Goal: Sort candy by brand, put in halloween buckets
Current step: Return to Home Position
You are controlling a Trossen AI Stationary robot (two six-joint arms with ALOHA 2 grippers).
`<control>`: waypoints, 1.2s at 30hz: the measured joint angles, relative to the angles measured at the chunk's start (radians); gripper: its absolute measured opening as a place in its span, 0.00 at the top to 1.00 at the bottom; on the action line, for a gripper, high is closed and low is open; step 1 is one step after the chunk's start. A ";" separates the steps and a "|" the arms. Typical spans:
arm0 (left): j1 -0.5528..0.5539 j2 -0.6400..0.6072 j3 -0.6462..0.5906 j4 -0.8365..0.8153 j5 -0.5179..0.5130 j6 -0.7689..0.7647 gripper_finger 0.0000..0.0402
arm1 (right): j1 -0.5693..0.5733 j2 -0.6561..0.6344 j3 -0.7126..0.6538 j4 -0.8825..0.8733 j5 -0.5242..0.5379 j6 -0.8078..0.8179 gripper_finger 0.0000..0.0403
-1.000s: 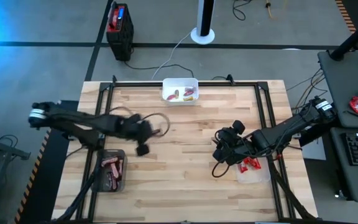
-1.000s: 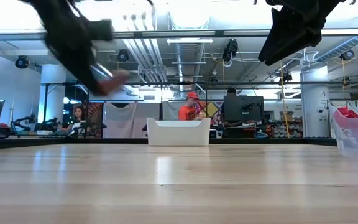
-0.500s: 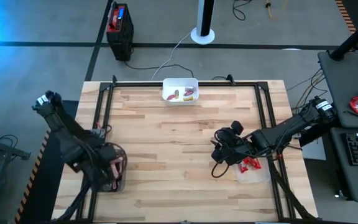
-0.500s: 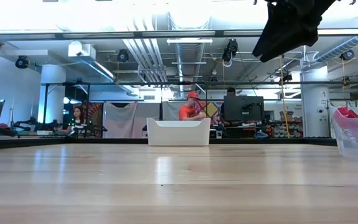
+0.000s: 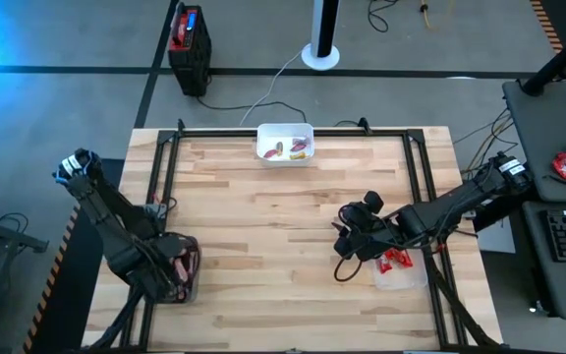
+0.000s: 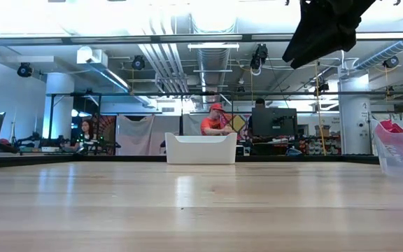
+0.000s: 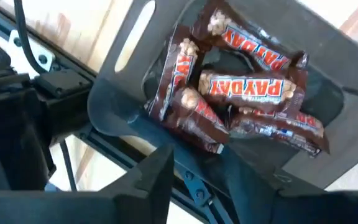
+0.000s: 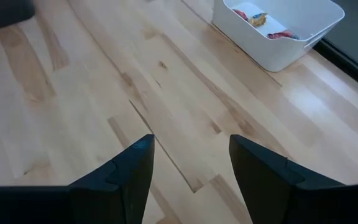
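Note:
The dark grey bucket (image 5: 178,267) stands at the table's near left and holds several brown PayDay candies (image 7: 247,93). My left gripper (image 7: 194,171) hangs over it, open, with nothing between its fingers. The candies lie just beyond the fingertips. The clear bucket (image 5: 399,267), at the near right, holds red candies. Beside it my right gripper (image 8: 191,162) hovers open over bare wood, also empty. The white bucket (image 5: 285,143) sits at the far edge with a few candies inside.
Black frame rails (image 5: 165,187) run along the table's left, right and far sides. A black-and-red box (image 5: 190,39) stands on the floor beyond the far edge. The middle of the wooden table (image 5: 283,226) is bare. People sit in the room behind (image 6: 215,120).
My left arm has swung from the table's middle toward the near left corner, and its gripper now hangs over the dark grey bucket. My right gripper has kept its place.

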 joint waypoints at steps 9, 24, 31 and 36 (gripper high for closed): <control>-0.027 0.046 -0.003 0.296 -0.461 0.158 0.64 | 0.016 0.003 -0.012 0.070 0.096 -0.120 0.50; 0.420 -0.068 -0.128 1.249 -0.867 1.447 0.63 | -0.186 -0.369 -0.577 1.279 -0.630 -0.856 0.50; 0.647 -0.184 -0.244 1.481 -0.432 1.715 0.63 | -0.271 -0.607 -0.738 1.291 -0.638 -0.847 0.50; 0.671 -0.444 -0.385 1.495 -0.390 1.738 0.63 | -0.286 -0.846 -0.839 1.189 -0.638 -0.840 0.50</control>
